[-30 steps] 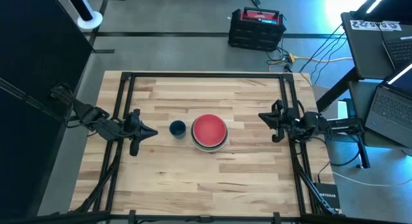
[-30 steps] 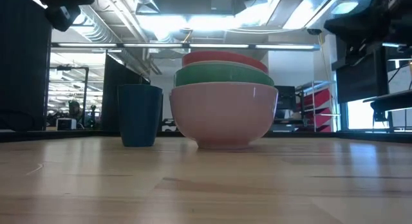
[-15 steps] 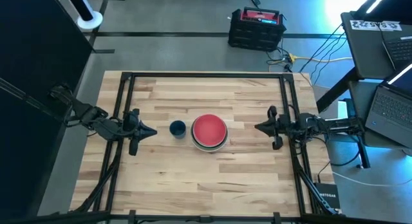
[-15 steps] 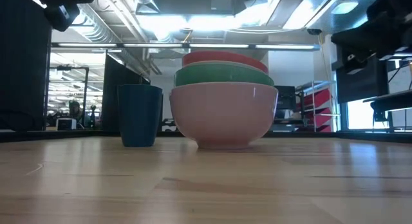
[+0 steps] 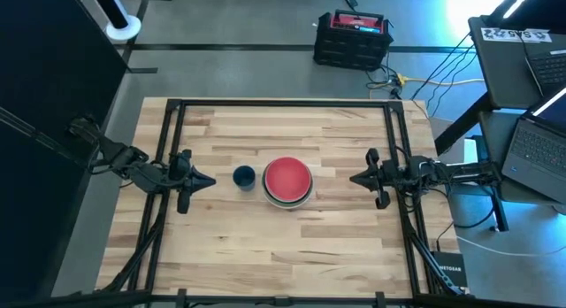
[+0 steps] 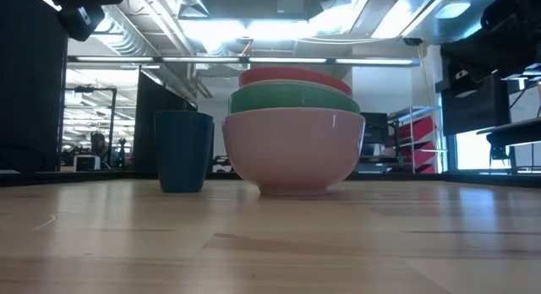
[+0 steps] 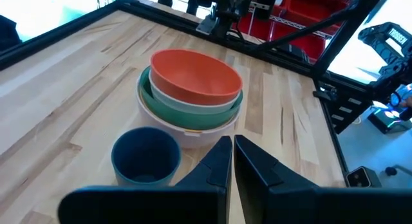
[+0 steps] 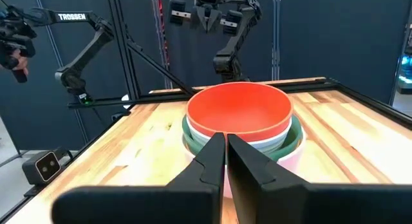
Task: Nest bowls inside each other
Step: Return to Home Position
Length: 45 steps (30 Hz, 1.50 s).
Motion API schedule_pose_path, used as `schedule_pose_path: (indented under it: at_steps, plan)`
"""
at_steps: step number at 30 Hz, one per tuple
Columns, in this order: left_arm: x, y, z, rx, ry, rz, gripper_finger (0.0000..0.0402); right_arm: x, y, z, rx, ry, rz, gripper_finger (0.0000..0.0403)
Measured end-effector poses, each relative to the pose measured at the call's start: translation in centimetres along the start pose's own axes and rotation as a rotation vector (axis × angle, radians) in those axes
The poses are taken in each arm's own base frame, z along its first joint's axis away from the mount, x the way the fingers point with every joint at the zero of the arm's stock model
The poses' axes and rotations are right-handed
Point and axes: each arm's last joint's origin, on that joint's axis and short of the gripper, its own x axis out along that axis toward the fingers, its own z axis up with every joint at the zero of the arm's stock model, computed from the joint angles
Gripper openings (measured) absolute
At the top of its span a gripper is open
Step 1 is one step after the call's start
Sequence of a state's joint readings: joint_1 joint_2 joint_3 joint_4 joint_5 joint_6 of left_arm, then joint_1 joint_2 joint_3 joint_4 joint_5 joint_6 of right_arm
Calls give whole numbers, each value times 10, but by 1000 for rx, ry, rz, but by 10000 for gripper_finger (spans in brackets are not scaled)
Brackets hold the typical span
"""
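Bowls (image 5: 287, 181) nested mid-table beside blue cup (image 5: 244, 176)

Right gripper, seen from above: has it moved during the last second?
Yes. In the high view the right gripper has slid down the picture, so its jaws now point at the middle of the stack of bowls, which stayed put.

Robotics lab, prob. in an open industrial-type bldg. Wood bench table (image 5: 265, 233) w/ black frame (image 5: 283, 103); left arm (image 5: 141, 171) & right arm (image 5: 442, 173) mounted at its sides. Concrete floor (image 5: 230, 60) w/ loose cables (image 5: 442, 78) and a black-red case (image 5: 352, 38). Laptops (image 5: 538, 149) off to the right. Low view: bare ducts (image 6: 156, 36) + strip lights (image 6: 215, 28) overhead. Red bins (image 7: 296, 21) on racks; another arm marked TROSSEN (image 8: 84, 40) off the table.
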State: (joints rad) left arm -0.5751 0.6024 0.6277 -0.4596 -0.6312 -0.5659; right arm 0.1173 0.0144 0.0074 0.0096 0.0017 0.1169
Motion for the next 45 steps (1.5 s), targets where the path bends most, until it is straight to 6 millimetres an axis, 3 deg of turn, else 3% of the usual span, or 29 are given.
schedule_pose_path:
  at_steps: [14, 19, 34, 38, 45]
  plan:
    - [-1, 4, -5, 137, -69, -36, 0, 0, 0, 0, -2, 5, -3, 0]
    - [-4, 11, -20, 126, -180, -246, 0, 0, 0, 0, -2, 5, -4, 0]
    - [-17, 39, -74, 97, -199, -709, 0, 0, 0, 0, -2, 5, -5, 0]
    - [-7, 42, -93, 197, -112, -686, 0, 0, 0, 0, -2, 5, -5, 0]
    - [8, 48, -104, 283, -200, -568, 0, 0, 0, 0, -2, 4, -6, 0]
